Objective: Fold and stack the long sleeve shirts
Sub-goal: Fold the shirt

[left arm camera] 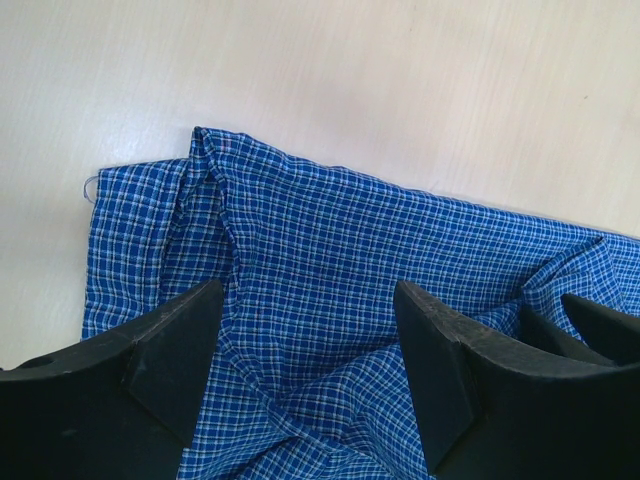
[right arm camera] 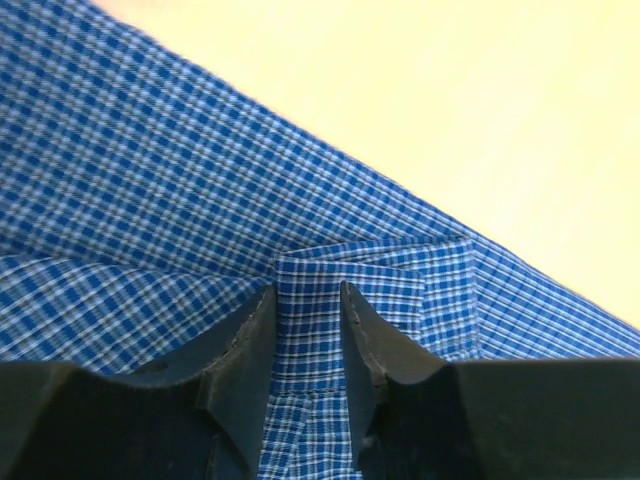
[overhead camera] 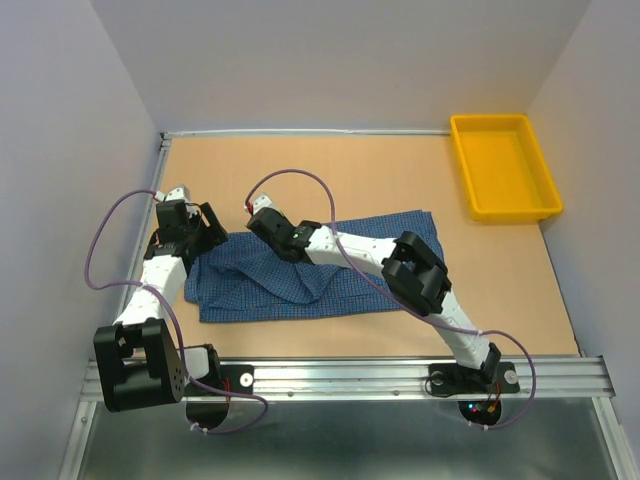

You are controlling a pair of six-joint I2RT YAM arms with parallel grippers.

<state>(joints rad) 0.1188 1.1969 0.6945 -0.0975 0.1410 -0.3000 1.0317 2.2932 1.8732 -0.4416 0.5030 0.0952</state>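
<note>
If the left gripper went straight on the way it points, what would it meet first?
Probably the crumpled blue-and-white checked cloth shirt lying under the left gripper; depth is unclear.

the left arm (overhead camera: pixel 150 282) reaches far along the left side, its gripper (left arm camera: pixel 305 335) tipped down with jaws spread wide, holding nothing. the right arm (overhead camera: pixel 360 252) stretches left across the middle, its gripper (right arm camera: pixel 308 300) low, jaws pinched onto a fold of the shirt (right arm camera: pixel 150 170).
</note>
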